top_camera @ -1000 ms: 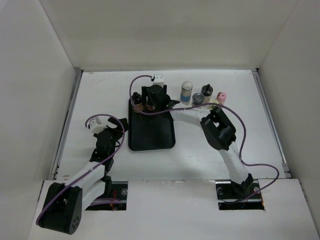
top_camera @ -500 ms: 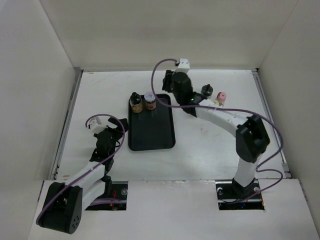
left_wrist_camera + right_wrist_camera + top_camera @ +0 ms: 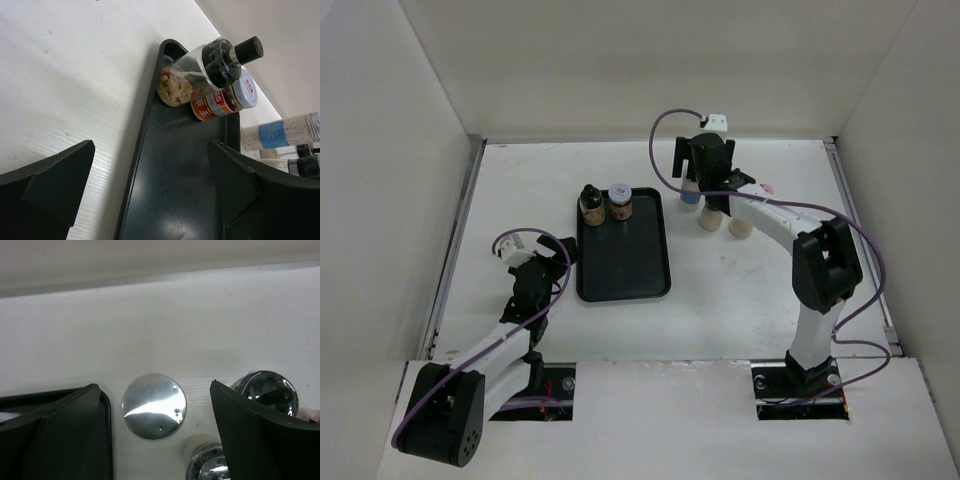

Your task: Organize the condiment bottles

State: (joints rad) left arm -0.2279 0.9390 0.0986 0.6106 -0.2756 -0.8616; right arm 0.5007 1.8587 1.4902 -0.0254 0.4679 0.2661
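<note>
Left gripper [image 3: 151, 147] is spread wide, empty, aimed at the black plastic tray [image 3: 625, 270]. At the tray's far end, black-capped bottle [image 3: 200, 70] and red-labelled bottle [image 3: 220, 102] are stood side by side. Right gripper [image 3: 155, 385] is held wide open, nothing gripped, over the silver cap [image 3: 154, 407] of the blue-labelled bottle [image 3: 272, 134]. Other bottles [image 3: 742, 226] are clustered just beside it, off the tray. Judged light, rigid, smooth-walled, tippy. Best gripped round the body below the cap.

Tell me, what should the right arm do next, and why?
Probably lower the right gripper straight down around the silver-capped bottle and close on it. Its jaws stand open with that cap centred between them. The bottle stands on the table beside the black tray, which holds only the black-capped bottle and the red-labelled bottle.
</note>
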